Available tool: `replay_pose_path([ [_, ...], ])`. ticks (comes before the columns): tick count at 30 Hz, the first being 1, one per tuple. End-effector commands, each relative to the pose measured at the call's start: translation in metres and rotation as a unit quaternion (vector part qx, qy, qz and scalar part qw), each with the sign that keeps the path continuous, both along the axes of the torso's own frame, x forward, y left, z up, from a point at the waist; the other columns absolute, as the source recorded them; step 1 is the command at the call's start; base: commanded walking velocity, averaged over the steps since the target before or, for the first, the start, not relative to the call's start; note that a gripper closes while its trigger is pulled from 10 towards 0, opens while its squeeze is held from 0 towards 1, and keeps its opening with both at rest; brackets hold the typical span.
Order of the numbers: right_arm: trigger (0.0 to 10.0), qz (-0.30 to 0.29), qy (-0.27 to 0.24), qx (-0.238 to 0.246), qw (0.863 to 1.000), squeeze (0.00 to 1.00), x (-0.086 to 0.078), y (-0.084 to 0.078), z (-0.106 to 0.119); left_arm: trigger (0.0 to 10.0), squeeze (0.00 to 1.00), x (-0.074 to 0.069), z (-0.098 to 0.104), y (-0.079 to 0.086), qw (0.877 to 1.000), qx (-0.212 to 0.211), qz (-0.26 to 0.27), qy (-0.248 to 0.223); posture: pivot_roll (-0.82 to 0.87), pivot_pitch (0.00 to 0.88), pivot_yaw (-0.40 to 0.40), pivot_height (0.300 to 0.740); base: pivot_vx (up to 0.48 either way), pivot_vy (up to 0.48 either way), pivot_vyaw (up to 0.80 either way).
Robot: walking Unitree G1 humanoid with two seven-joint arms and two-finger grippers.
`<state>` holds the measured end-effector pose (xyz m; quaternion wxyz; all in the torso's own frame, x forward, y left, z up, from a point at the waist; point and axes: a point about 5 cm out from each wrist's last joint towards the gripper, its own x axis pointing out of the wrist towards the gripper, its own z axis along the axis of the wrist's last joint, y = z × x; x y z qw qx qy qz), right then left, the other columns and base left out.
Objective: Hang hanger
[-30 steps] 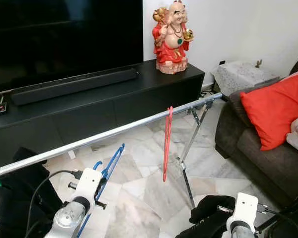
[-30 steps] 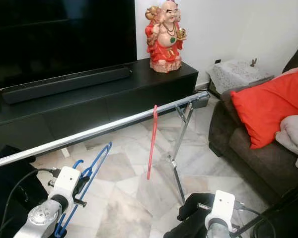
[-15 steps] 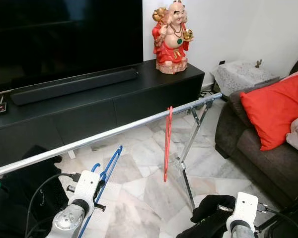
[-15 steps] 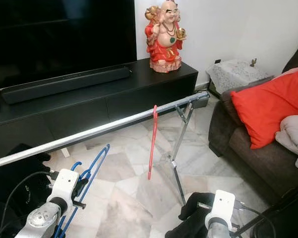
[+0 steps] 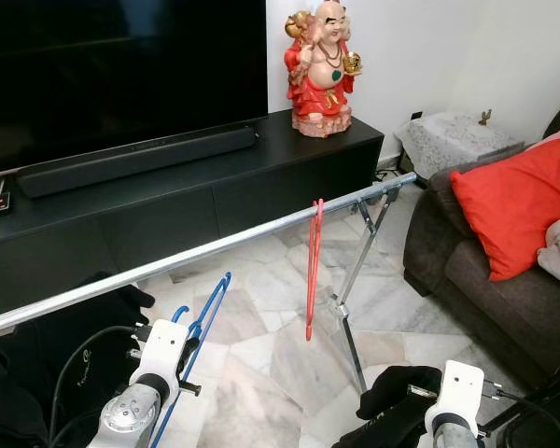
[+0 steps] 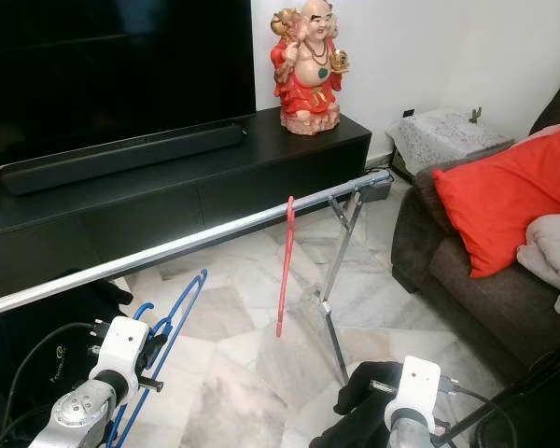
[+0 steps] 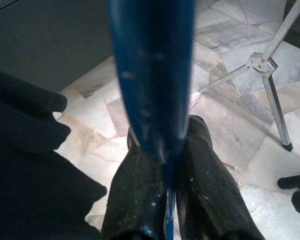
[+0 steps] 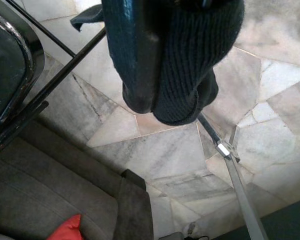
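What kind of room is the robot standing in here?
Most likely a home living room: a large television above a black media cabinet, a dark sofa with a red cushion, and a marble floor.

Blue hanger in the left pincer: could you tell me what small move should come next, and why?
Probably lift it toward the rail. The left pincer is shut on the blue hanger, which sits below the rail, left of the red hanger already hung.

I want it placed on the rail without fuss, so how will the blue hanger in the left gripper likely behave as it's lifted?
The blue hanger looks thin and probably light, so lifting should be easy. Pinched edge-on by the left gripper, it may pivot or swing. Its glossy surface could slip a little. The red hanger already hangs straight from the rail.
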<state>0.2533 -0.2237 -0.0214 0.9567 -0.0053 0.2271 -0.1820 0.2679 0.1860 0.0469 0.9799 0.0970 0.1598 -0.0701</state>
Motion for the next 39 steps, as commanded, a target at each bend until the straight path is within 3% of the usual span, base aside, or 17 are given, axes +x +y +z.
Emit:
replay_pose_path([
  [1,10.0,0.008,-0.014,-0.008,1.000,0.00,0.0037,0.0018,0.0042,10.0,0.00,-0.0002,0.0040,0.0033,1.000,0.001,0.007,-0.005,0.09,0.030,0.015,0.740,0.000,0.000,0.00],
  [10,10.0,0.020,-0.017,-0.015,1.000,0.00,0.0042,0.0043,0.0047,10.0,0.00,-0.0002,0.0045,0.0030,1.000,0.000,0.008,-0.005,0.09,0.029,0.014,0.740,-0.193,0.000,0.45],
  [12,10.0,0.007,-0.021,0.003,1.000,0.00,0.0034,0.0043,0.0039,10.0,0.00,-0.0004,0.0044,0.0027,1.000,-0.001,0.008,-0.005,0.10,0.028,0.014,0.740,-0.262,0.000,0.00],
  [39,10.0,0.018,-0.018,-0.006,1.000,0.00,0.0054,0.0062,0.0048,10.0,0.00,0.0007,0.0067,0.0031,1.000,0.000,0.009,-0.007,0.10,0.024,0.015,0.740,-0.283,0.000,0.00],
])
